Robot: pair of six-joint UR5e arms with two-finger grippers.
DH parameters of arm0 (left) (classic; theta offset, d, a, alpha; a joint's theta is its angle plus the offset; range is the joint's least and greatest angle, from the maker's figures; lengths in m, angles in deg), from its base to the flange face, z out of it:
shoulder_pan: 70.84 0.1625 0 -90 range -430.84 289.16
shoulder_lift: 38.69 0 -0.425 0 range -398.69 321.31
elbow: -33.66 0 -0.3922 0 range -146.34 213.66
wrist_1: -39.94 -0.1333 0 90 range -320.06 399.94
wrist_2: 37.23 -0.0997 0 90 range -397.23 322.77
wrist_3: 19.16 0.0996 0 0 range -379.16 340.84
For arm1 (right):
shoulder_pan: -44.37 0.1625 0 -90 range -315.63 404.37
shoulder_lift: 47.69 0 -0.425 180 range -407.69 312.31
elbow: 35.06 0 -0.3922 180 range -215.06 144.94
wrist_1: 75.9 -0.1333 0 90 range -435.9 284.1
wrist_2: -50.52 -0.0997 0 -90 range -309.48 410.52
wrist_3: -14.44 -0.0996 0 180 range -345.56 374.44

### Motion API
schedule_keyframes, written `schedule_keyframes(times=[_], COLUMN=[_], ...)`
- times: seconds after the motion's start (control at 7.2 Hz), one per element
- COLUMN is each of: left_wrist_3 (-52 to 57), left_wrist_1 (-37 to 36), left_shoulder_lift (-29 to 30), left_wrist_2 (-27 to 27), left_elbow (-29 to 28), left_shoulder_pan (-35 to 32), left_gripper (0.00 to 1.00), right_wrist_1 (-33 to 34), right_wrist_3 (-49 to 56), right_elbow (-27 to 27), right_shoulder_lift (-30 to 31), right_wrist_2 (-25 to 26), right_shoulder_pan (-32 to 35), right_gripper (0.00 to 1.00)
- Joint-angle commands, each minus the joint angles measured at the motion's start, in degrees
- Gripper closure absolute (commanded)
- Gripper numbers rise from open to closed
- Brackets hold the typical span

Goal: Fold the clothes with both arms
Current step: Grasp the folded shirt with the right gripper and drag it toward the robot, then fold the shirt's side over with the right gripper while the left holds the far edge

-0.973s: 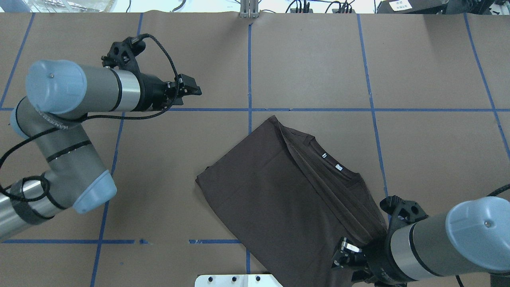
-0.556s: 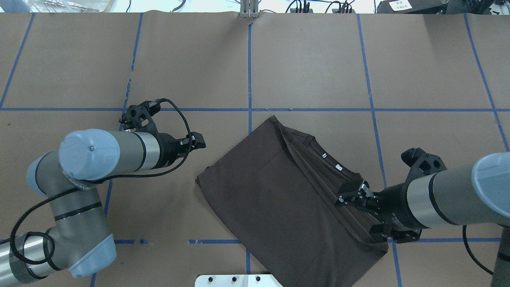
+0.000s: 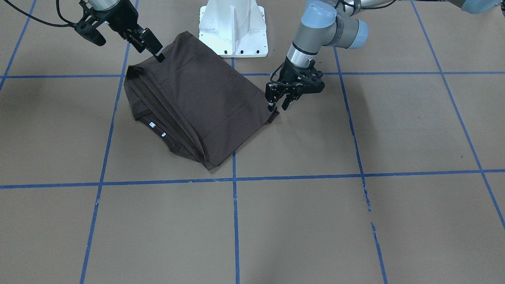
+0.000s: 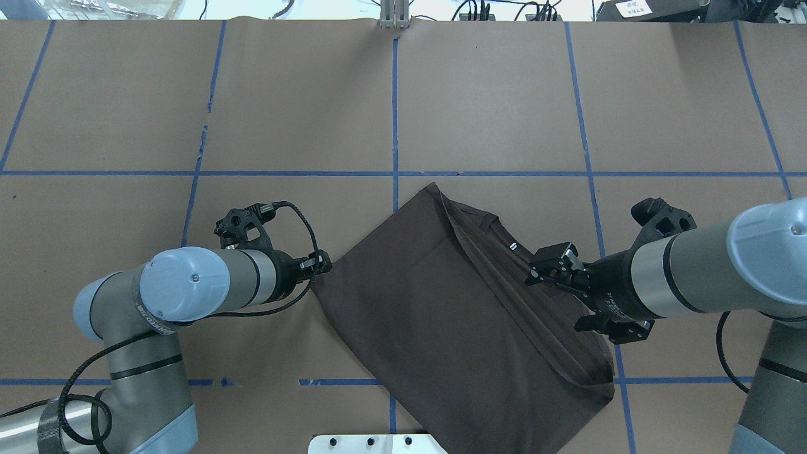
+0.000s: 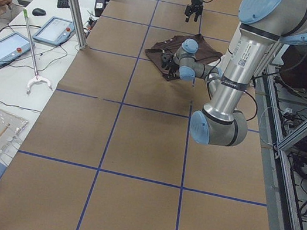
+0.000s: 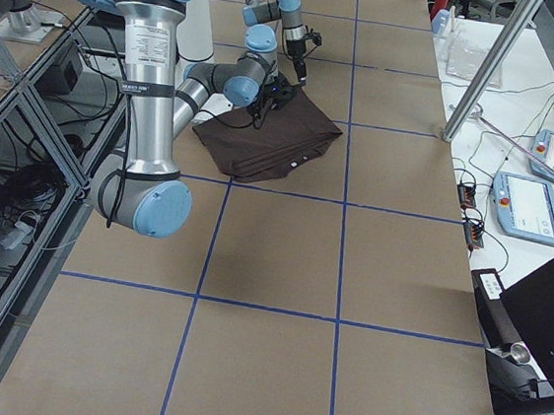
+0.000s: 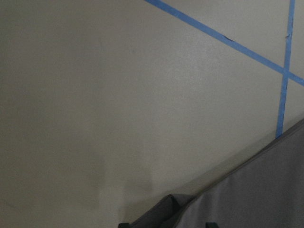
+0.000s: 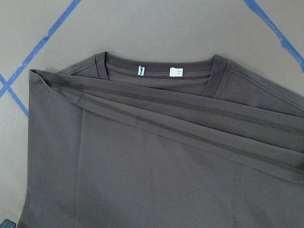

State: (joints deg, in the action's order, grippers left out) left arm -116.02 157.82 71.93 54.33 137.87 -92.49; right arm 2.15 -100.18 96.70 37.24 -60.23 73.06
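Lying where: T-shirt (image 4: pixel 441 302) spreading slantwise across the middle of the brown worktop (image 4: pixel 492 94), partly folded into one long panel, crossing a blue tape line (image 4: pixel 391 189) and ending near the white pedestal base (image 3: pixel 232 27).
Showing at the edge: ribbed collar (image 8: pixel 156 64) and white neck tags (image 8: pixel 176 72) peeking out along the side nearest the right arm, with stacked hems running alongside.
Left tool (image 3: pixel 277 106): dipping low at the panel's outer corner (image 7: pixel 161 209), fingers parted, the curled corner seeming to sit between them in the wrist view, nothing pinched yet.
Right tool (image 4: pixel 534 268): hovering over the collar side, jaws spread wide, carrying nothing, wrist camera looking straight down on the tags.
Step in hand, judging by the poses: lining up a one-handed pick with the left for the next fold.
Doing it well: sinking the left fingers right down to the worktop and scooping under every layer at that corner. Keeping the right tool up off the cloth. Closing the left alone, then pulling the shirt along the table while the right stays clear.
Watching for: catching only the top layer and peeling the stack apart, or dragging the panel askew and losing the crease.
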Motion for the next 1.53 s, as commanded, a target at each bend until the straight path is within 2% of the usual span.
schedule_keyframes(times=[0.0, 0.14, 0.28, 0.56, 0.69, 0.83, 0.97, 1.11, 1.25, 1.39], left_wrist_3=[-1.2, -1.3, -1.3, -0.7, 1.8, 10.5, 14.0, 14.7, 15.1, 17.5], left_wrist_1=[0.0, 0.0, 0.0, -3.0, -3.9, -3.5, -2.1, 2.8, 11.3, 13.9], left_shoulder_lift=[0.1, 0.1, 0.1, 0.2, 0.5, 1.4, 7.0, 15.9, 23.2, 25.8], left_wrist_2=[0.0, 0.0, 0.0, 0.0, 0.2, 0.1, 0.4, 0.5, 1.4, 3.0], left_elbow=[-0.4, -0.3, -0.4, 1.0, 1.0, -0.1, -8.0, -22.2, -36.7, -41.5], left_shoulder_pan=[1.2, 1.2, 1.2, 0.0, -3.3, -7.9, -14.8, -18.6, -22.3, -24.7], left_gripper=[0.53, 0.71, 1.0, 1.0, 1.0, 1.0, 1.0, 1.0, 1.0, 1.0], right_wrist_1=[0.0, 0.0, 0.0, 0.0, 0.0, 0.0, 0.0, -0.1, 0.0, -0.1], right_wrist_3=[0.0, 0.0, 0.0, 0.0, 0.0, 0.0, 0.0, 0.0, -0.1, -0.1], right_elbow=[-0.9, -1.0, -1.0, -1.0, -0.8, -0.8, -0.7, -0.7, -1.1, -1.6], right_shoulder_lift=[-0.4, -0.3, -0.3, -0.4, -0.5, -1.2, -1.4, -1.4, -2.8, -3.6], right_wrist_2=[0.3, 0.3, 0.3, 0.3, 0.2, 0.2, 0.2, 0.2, 0.2, 0.4], right_shoulder_pan=[0.1, 0.1, 0.1, 0.1, 0.1, 0.2, 0.3, 0.2, 0.2, 0.1], right_gripper=[0.0, 0.0, 0.0, 0.0, 0.0, 0.0, 0.0, 0.0, 0.0, 0.0])
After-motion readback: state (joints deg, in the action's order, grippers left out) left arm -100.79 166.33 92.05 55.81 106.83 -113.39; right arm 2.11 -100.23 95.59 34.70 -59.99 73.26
